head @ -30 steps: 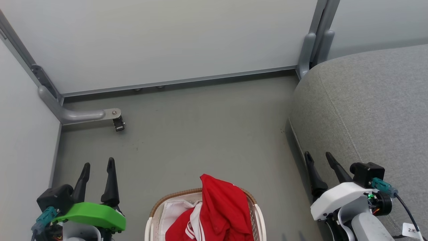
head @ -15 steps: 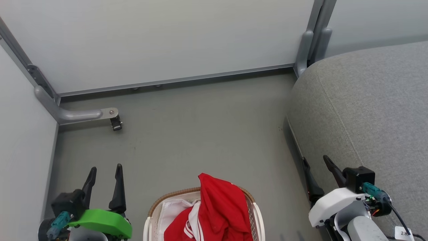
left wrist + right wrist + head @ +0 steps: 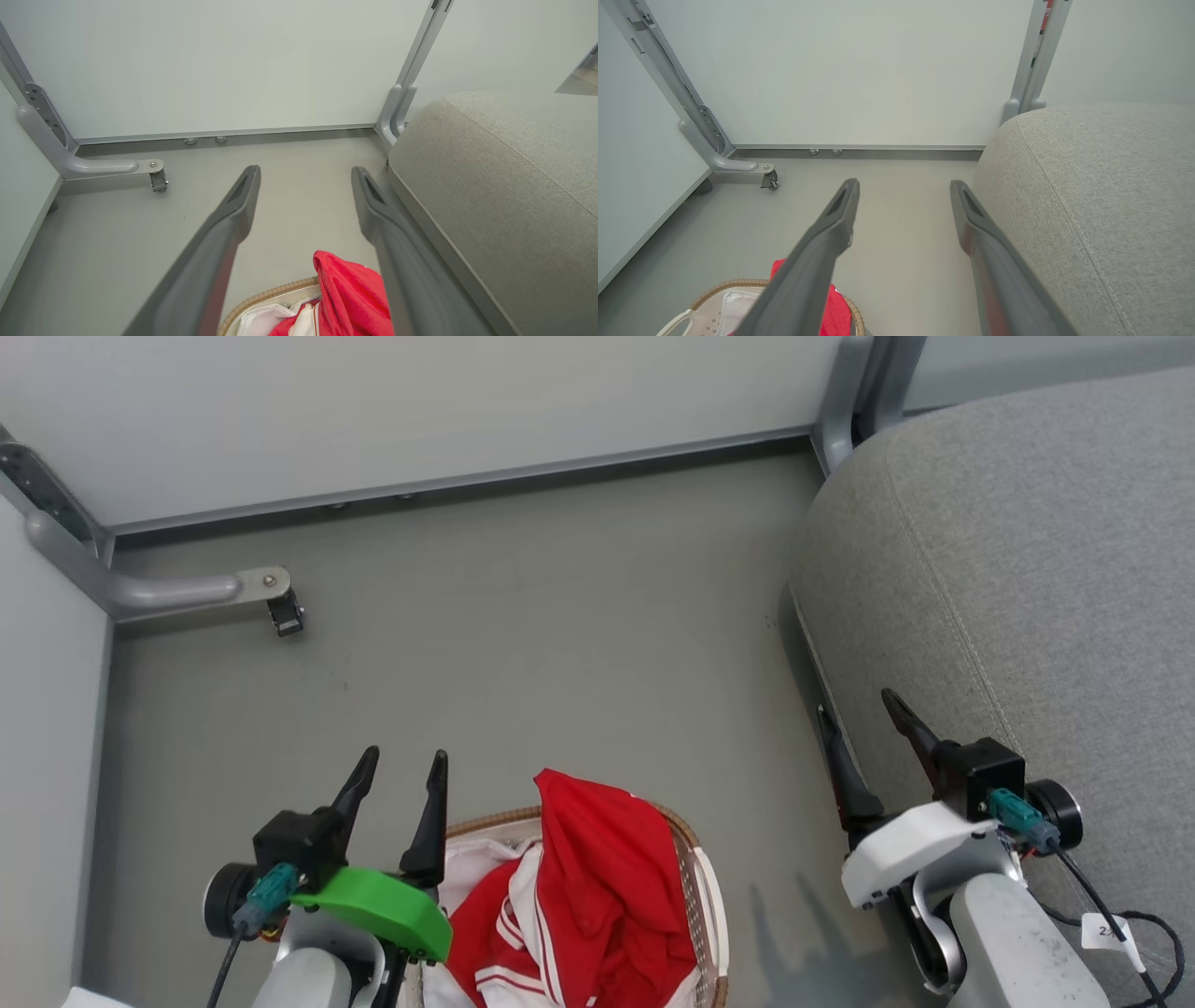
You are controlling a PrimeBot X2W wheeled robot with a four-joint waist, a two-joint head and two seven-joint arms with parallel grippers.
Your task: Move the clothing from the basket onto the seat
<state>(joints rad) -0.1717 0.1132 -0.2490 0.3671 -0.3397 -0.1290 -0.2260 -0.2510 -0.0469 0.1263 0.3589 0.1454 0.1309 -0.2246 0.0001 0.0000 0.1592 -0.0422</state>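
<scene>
The red clothing (image 3: 579, 887) is seen heaped in the basket (image 3: 698, 882), which is set on the floor (image 3: 523, 616) towards its near edge, with the grey seat (image 3: 1018, 569) close by on the right. The left tool (image 3: 405, 754) is held wide open and empty by the basket's left rim. The right tool (image 3: 854, 702) is likewise spread open and empty beside the seat's edge.

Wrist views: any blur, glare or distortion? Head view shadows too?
Left wrist view: left claw soft toward the bottom edge, seat pale and hazy, post leaning, likely from the wide lens. Right wrist view: right claw likewise soft, seat weave crisp. Head view: sharp, even light, no glare, faint shadows on the floor right of the basket.
</scene>
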